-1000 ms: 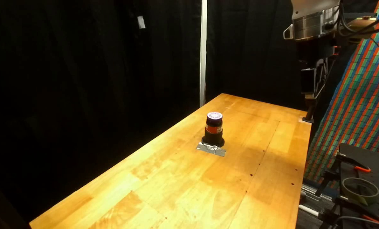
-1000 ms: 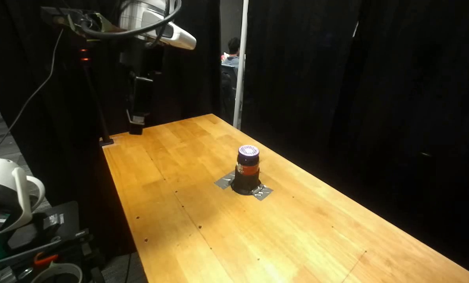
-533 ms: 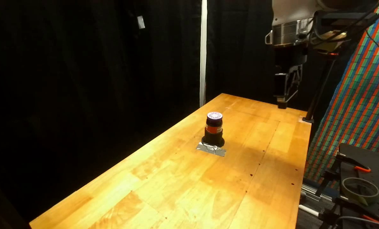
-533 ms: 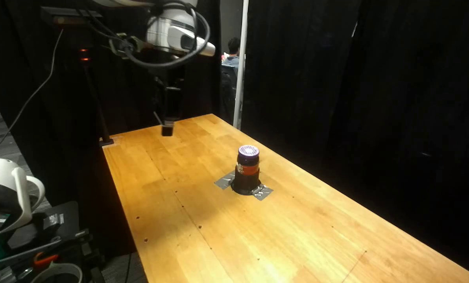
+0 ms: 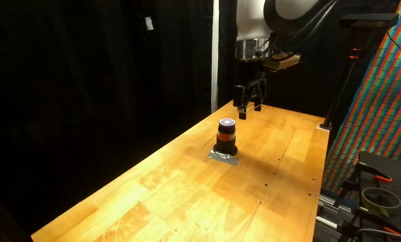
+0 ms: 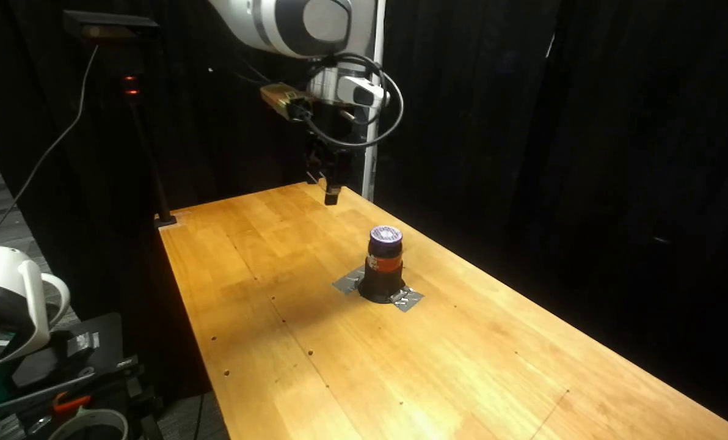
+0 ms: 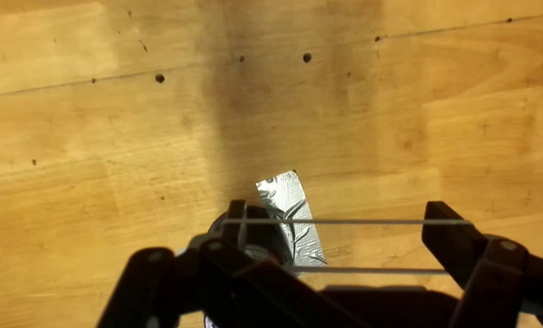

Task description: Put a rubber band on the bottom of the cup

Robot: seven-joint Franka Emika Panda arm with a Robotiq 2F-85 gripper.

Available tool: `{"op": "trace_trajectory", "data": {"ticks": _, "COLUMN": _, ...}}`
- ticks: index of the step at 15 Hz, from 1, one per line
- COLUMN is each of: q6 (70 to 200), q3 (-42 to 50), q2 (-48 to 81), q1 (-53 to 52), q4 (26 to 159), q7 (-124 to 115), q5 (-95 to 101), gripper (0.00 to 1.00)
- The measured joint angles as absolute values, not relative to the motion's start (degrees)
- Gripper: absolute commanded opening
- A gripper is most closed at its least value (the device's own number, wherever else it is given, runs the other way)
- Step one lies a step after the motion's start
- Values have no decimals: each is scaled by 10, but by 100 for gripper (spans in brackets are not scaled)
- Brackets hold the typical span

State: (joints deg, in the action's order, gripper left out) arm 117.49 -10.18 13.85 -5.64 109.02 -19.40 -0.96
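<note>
The cup (image 5: 226, 137) stands upright on the wooden table, with a pale patterned top, an orange-red band round its middle and a black lower part. It also shows in an exterior view (image 6: 384, 264) and partly behind the left finger in the wrist view (image 7: 264, 232). My gripper (image 7: 336, 212) is open, with the rubber band (image 7: 358, 222) stretched around its two fingers as two thin pale strands. In both exterior views the gripper (image 5: 250, 113) (image 6: 331, 198) hangs beyond the cup, above the table and apart from the cup.
Grey tape (image 5: 223, 158) lies on the table (image 5: 200, 201) against the cup's base, with pieces on two sides (image 6: 347, 281) (image 6: 408, 299). A black post (image 5: 335, 94) stands at the table's far corner. A dark side cart (image 5: 385, 174) holds a tape roll (image 5: 381, 198). Black curtains hang behind.
The arm has swung across the far end of the table towards the cup, leftward in an exterior view and rightward in an exterior view. The gripper has turned, so both fingers show. The cup has not moved.
</note>
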Motion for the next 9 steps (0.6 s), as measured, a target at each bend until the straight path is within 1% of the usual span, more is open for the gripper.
{"op": "trace_trajectory", "data": {"ticks": 4, "q6": 1158, "q3": -66, "q2": 252, "q1": -80, "q4": 971, "q7": -198, "q5": 22, "gripper": 100}}
{"op": "trace_trajectory", "data": {"ticks": 9, "q6": 1102, "q3": -28, "q2": 376, "q1": -90, "q4": 828, "q7": -184, "q5": 55, "gripper": 100}}
